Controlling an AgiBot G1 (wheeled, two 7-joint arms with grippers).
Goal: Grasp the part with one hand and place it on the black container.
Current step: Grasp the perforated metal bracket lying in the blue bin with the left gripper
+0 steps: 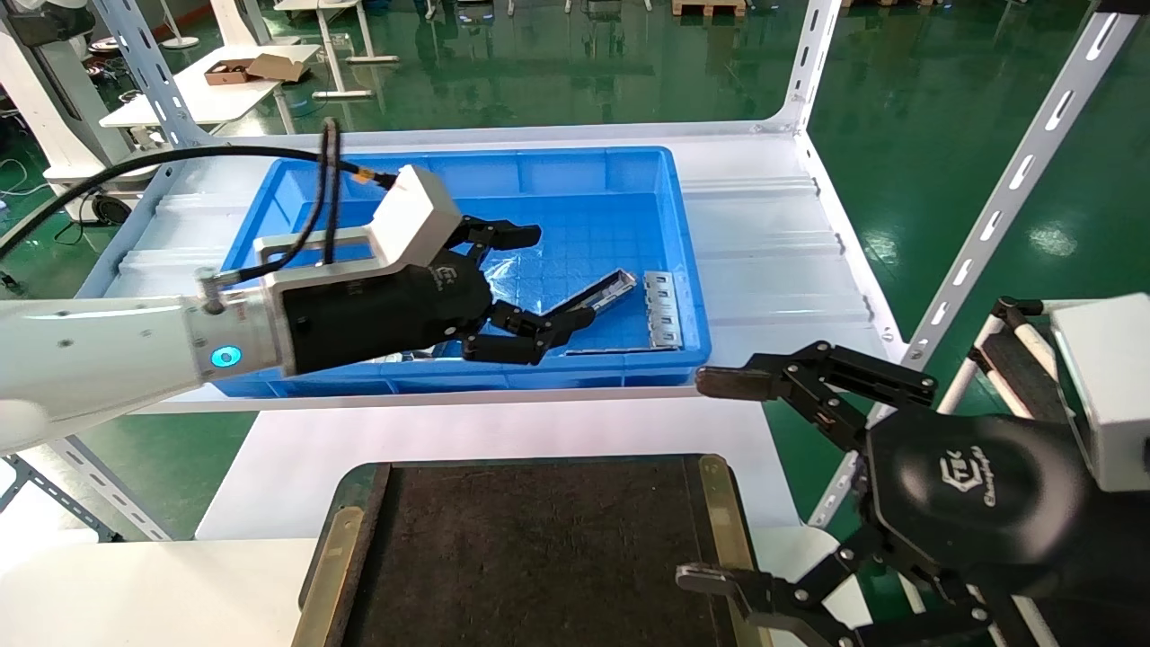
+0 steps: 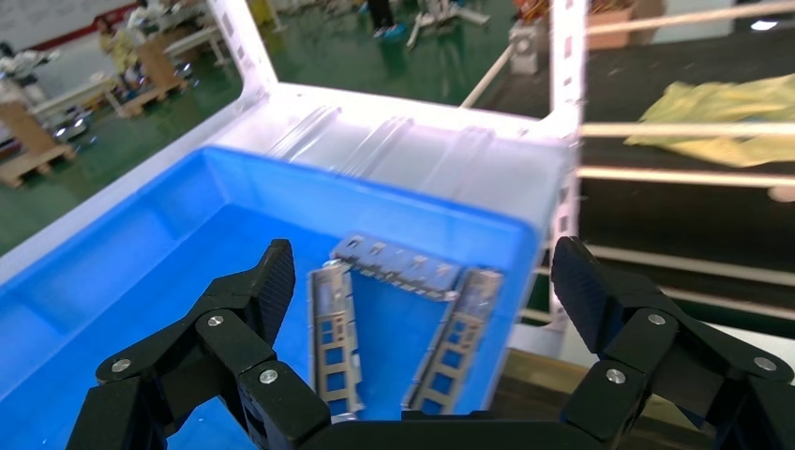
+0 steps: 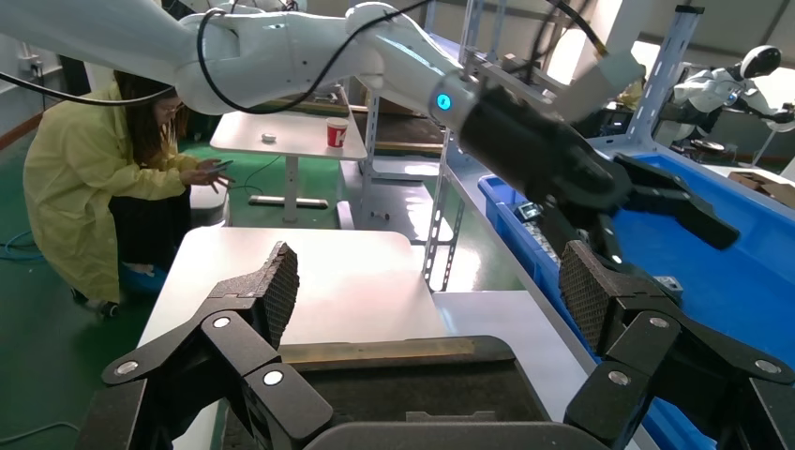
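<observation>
The part (image 1: 600, 296), a slim silver-grey metal channel, lies diagonally in the right half of the blue bin (image 1: 467, 162). In the left wrist view it (image 2: 330, 328) lies between and below my fingers. My left gripper (image 1: 539, 283) is open and empty, hovering over the bin just left of the part, not touching it. The black container (image 1: 539, 557), a flat felt-like tray with brass side strips, lies on the white table at the front. My right gripper (image 1: 719, 481) is open and empty at the container's right edge; the right wrist view shows the container (image 3: 422, 384) below it.
A flat slotted plate (image 1: 663, 308) lies by the bin's right wall, and a ladder-like strip (image 2: 455, 337) by its front wall. White perforated shelf posts (image 1: 813, 63) stand around the bin. A person in a yellow coat (image 3: 84, 187) crouches beyond the table.
</observation>
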